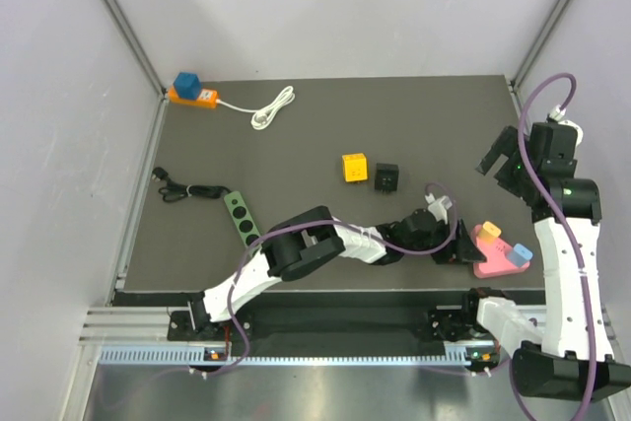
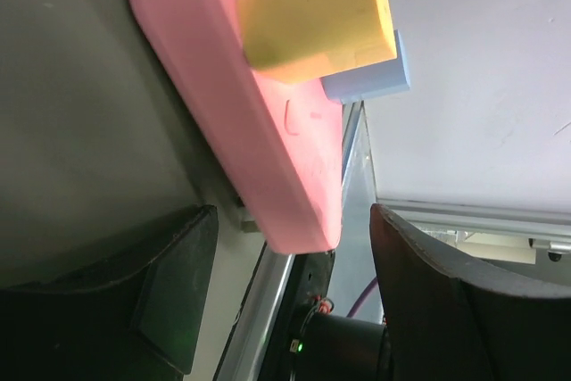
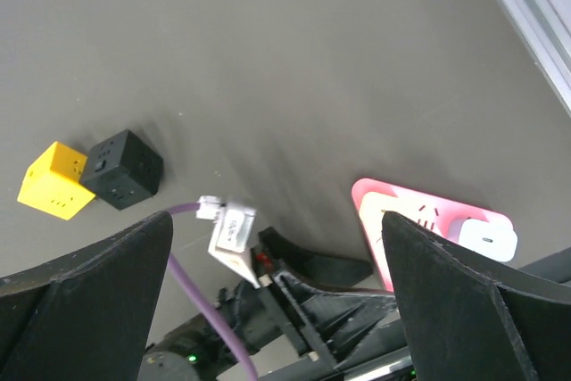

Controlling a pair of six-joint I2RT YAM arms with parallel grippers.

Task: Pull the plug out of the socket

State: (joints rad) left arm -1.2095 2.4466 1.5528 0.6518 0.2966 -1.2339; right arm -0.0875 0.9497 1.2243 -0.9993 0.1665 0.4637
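Observation:
A pink socket [image 1: 490,255] lies at the near right of the mat, with a yellow plug [image 1: 489,233] and a blue plug [image 1: 523,252] stuck in it. My left gripper [image 1: 455,248] is open right beside its left end. In the left wrist view the pink socket [image 2: 259,131] fills the upper frame, with the yellow plug [image 2: 312,15] and blue plug [image 2: 375,78] standing out of it. Its near end sits between my left gripper's [image 2: 294,283] spread fingers, untouched. My right gripper [image 1: 505,167] hangs open and empty above the mat. Its wrist view [image 3: 277,283] shows the pink socket [image 3: 393,211] below.
An orange socket with a blue plug [image 1: 192,93] and a white cable [image 1: 273,107] lie at the back left. A green power strip [image 1: 239,214] lies at the left. A yellow cube [image 1: 354,168] and a black cube [image 1: 385,178] sit mid-mat. The mat's near edge runs just below the pink socket.

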